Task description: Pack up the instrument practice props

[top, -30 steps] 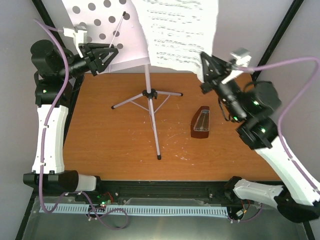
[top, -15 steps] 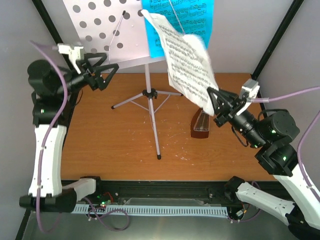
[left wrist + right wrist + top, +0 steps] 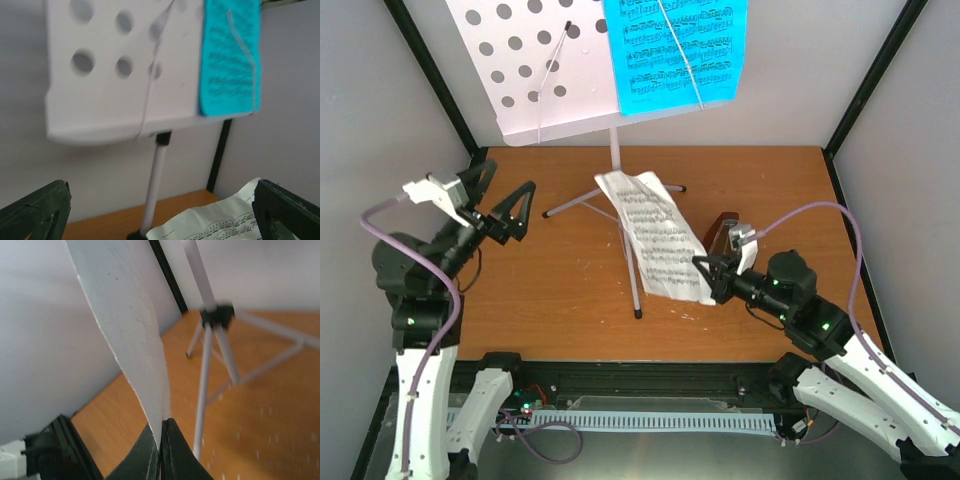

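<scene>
Top external view: the right gripper [image 3: 705, 270] pinches the white sheet [image 3: 655, 235] by its near corner. It would do best to lay the sheet flat, right of the music stand [image 3: 616, 150]. The left gripper [image 3: 507, 200] hangs spread.

Metronome [image 3: 720, 230] right of stand [image 3: 535, 100] (sheet [image 3: 655, 240] between)

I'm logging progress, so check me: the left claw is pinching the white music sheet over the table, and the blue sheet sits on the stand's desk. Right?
Wrong claw: the right claw pinches the white music sheet over the table, as the right wrist view shows. The left claw is open and empty. The blue sheet does sit on the stand's desk.
</scene>
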Motion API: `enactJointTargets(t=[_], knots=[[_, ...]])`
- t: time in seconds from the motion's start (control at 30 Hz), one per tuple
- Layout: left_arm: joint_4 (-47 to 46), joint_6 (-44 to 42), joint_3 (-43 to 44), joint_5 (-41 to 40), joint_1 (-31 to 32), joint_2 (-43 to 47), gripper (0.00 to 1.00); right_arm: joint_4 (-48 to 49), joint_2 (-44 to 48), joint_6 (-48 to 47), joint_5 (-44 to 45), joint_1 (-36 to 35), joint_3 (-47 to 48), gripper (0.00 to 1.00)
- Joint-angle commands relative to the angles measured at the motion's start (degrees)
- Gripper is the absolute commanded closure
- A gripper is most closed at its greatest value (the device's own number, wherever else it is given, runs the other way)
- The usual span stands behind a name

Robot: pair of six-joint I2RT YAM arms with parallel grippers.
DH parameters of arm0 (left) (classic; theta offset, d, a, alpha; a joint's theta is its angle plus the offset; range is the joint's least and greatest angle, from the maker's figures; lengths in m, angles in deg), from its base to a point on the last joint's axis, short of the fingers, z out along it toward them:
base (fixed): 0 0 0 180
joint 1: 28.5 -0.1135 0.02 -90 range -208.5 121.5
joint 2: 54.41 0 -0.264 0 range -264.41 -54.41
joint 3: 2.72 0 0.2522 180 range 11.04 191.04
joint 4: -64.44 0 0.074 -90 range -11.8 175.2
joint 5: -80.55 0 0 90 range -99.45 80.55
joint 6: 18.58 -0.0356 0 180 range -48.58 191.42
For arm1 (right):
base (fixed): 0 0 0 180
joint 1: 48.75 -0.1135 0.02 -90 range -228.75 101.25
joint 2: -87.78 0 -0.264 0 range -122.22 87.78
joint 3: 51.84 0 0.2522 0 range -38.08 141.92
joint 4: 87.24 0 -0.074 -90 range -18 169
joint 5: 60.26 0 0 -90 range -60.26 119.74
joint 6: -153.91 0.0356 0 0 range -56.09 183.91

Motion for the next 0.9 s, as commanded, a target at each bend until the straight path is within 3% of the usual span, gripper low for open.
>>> enactJointTargets(t=[0.0,0.17,0.37,0.6,0.87], knots=[[1.03,-0.02,-10.23,-10.4,0.14,5.97,0.01,-0.45,2.03,9.53,2.68,0.18,-6.25,0.97],[1.11,4.92,-20.82,-10.47,0.14,7.69,0.0,0.23,0.64,16.37,4.04,0.18,-15.88,0.97],[-5.45,11.72,-30.85,-1.61,0.14,4.94,0.0,-0.4,-4.42,21.47,5.73,0.18,-20.59,0.97],[-7.33,12.66,-32.67,2.43,0.14,1.92,0.0,-3.14,-6.02,17.87,12.22,0.18,-21.47,0.97],[-13.63,11.58,-32.68,19.81,0.14,-5.09,0.01,2.2,-19.52,11.56,15.91,0.25,-17.48,0.97]])
